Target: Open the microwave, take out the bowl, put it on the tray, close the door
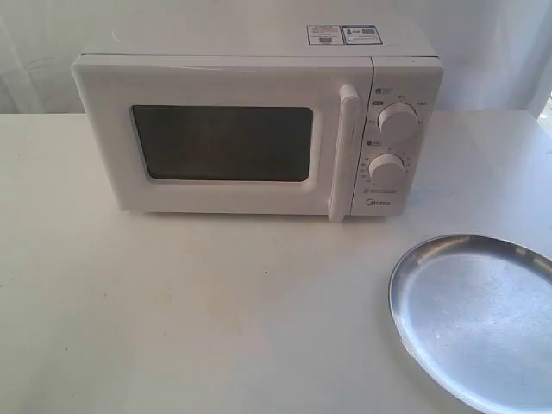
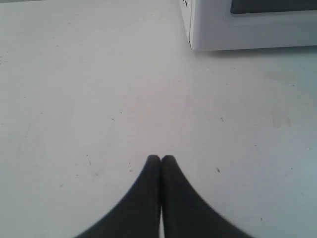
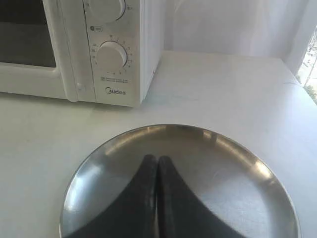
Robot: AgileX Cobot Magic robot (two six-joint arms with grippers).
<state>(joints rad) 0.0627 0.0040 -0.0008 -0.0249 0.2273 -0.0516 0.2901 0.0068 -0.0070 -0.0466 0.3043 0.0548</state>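
Note:
The white Midea microwave (image 1: 259, 121) stands at the back of the table, its door (image 1: 216, 138) shut, the vertical bar handle (image 1: 347, 151) beside two dials (image 1: 398, 121). The bowl is hidden from view. The silver tray (image 1: 479, 319) lies bare at the front right. Neither arm shows in the exterior view. My left gripper (image 2: 160, 158) is shut on nothing, hovering over bare table with the microwave's lower corner (image 2: 198, 29) ahead. Above the tray (image 3: 233, 173), my right gripper (image 3: 156, 159) is shut and holds nothing; the microwave's dial panel (image 3: 111, 54) is beyond it.
The white table (image 1: 216, 310) spreads in front of the microwave. A pale curtain (image 3: 223, 25) hangs behind the table at the back and right.

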